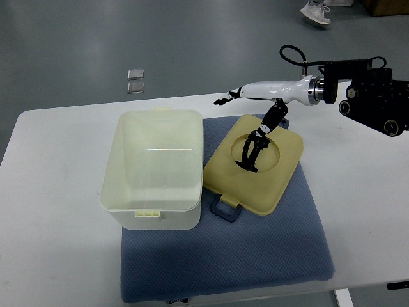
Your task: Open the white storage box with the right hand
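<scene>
The white storage box stands open on the left part of a blue mat, and nothing shows inside it. Its cream lid lies right side up to the right, its left edge leaning on the box wall, a dark handle poking out at its front. My right hand reaches in from the right edge. Its black fingers hang over the lid's back edge, behind the black handle in its round recess, and the thumb sticks out to the left. The hand is open and grasps nothing.
The blue mat covers the white table from near its rear edge to the front edge. My right arm's black housing hangs over the table's right rear corner. On the grey floor behind lie two small clear packets. A person's shoe shows at the top.
</scene>
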Action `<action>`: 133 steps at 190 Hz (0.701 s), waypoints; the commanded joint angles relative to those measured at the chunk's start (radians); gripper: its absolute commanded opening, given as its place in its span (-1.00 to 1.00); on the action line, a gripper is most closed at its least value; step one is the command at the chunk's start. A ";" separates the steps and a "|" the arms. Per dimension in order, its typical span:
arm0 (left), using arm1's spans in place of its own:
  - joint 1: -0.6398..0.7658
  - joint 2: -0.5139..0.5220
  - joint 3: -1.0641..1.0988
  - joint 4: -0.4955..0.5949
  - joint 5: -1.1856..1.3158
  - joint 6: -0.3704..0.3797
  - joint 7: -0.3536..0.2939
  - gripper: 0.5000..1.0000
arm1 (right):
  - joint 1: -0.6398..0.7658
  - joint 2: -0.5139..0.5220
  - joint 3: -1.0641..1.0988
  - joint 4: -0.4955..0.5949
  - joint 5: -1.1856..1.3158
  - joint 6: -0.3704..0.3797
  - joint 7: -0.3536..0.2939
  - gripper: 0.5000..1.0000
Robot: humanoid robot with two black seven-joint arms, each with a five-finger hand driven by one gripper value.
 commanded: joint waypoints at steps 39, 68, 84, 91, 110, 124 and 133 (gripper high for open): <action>0.000 0.000 0.000 0.000 0.000 0.000 -0.001 1.00 | -0.188 0.027 0.279 -0.092 0.430 0.018 0.000 0.69; 0.000 0.000 0.000 0.000 0.000 0.000 -0.001 1.00 | -0.277 0.127 0.388 -0.197 0.565 0.007 0.000 0.69; 0.000 0.000 0.000 0.000 0.000 0.000 -0.001 1.00 | -0.312 0.161 0.429 -0.255 0.622 0.007 0.000 0.69; 0.000 0.000 0.000 0.000 0.000 0.000 -0.001 1.00 | -0.330 0.170 0.449 -0.270 0.654 0.007 0.000 0.69; 0.000 0.000 0.000 0.000 0.000 0.000 -0.001 1.00 | -0.353 0.173 0.463 -0.280 0.700 0.007 0.000 0.69; 0.000 0.000 0.000 0.000 0.000 0.000 -0.001 1.00 | -0.355 0.181 0.464 -0.283 0.749 0.009 0.000 0.69; 0.000 0.000 0.000 0.000 0.000 0.000 0.001 1.00 | -0.355 0.184 0.466 -0.283 0.813 0.015 0.000 0.69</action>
